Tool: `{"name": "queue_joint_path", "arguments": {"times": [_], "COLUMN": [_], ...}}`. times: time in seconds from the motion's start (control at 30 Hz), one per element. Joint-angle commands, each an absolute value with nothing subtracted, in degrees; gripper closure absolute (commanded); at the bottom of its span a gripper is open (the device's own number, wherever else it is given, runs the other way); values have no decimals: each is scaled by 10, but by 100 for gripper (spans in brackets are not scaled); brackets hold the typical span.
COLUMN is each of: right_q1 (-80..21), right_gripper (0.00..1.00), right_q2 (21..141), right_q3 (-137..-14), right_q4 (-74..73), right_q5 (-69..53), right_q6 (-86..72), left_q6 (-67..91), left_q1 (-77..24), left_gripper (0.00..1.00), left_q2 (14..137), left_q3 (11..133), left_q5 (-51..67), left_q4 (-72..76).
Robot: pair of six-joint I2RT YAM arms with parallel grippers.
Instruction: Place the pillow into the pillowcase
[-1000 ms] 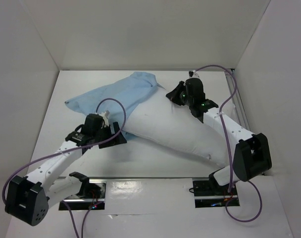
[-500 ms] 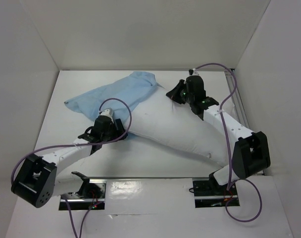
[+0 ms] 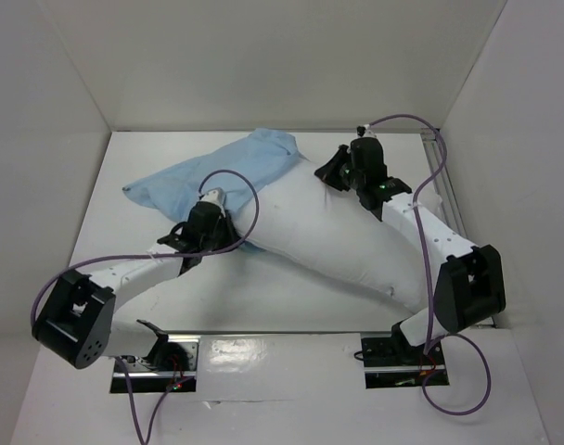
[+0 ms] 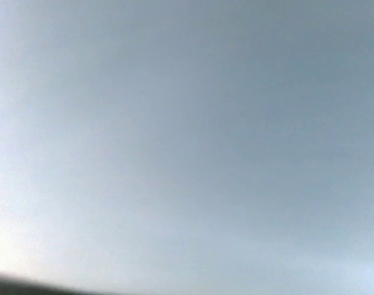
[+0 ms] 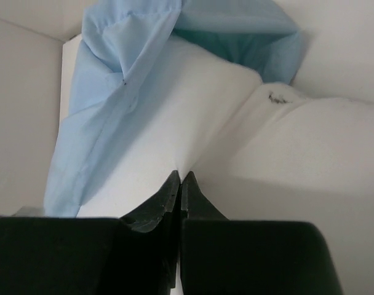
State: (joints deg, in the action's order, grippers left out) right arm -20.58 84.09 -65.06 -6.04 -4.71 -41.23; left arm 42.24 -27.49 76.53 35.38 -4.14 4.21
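The white pillow (image 3: 342,241) lies slantwise from the table's middle toward the near right. Its far end sits inside the mouth of the light blue pillowcase (image 3: 203,176), which spreads to the far left. My left gripper (image 3: 230,232) is pressed in at the pillowcase's near edge, where cloth meets pillow. Its fingers are hidden, and pale blue cloth (image 4: 187,123) fills the left wrist view. My right gripper (image 5: 181,178) is shut, pinching a fold of the pillow (image 5: 285,153) near the pillowcase's opening (image 5: 236,37). In the top view it (image 3: 330,176) sits on the pillow's far right side.
White walls close in the table on the left, back and right. A metal rail (image 3: 282,338) with both arm bases runs along the near edge. Purple cables (image 3: 240,190) loop over each arm. A thin rail (image 3: 454,209) lines the right edge.
My left arm has swung right and forward to the pillowcase's near edge, and its gripper has gone from open to shut. The right gripper has shifted slightly away with the pillow.
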Motion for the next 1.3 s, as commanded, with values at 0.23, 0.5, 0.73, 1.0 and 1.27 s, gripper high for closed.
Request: {"name": "queue_joint_path", "arguments": {"times": [0.23,0.5,0.73,1.0,1.27], "right_q1": [-185,-293,-293,-298,-310], "right_gripper": [100,100,100,100,100], "right_q2": [839,844,870,883,840], "right_q3": [-817,-702,-637,-656,-592], "right_q4": [12,28,67,55,61], "right_q5": [52,137,110,53,58], "right_q6": [-408,-452,-521,-489,-503], "left_q6": [453,443,356,280,237], "left_q1": [-284,-338,-427,-438,-393], "left_gripper": [100,100,82,12,100], "left_q2": [743,748,741,726,708], "left_q3": [656,517,478,655,779], "left_q5": [354,461,331,323,431], "left_q4": [25,33,-175,-352,-363]}}
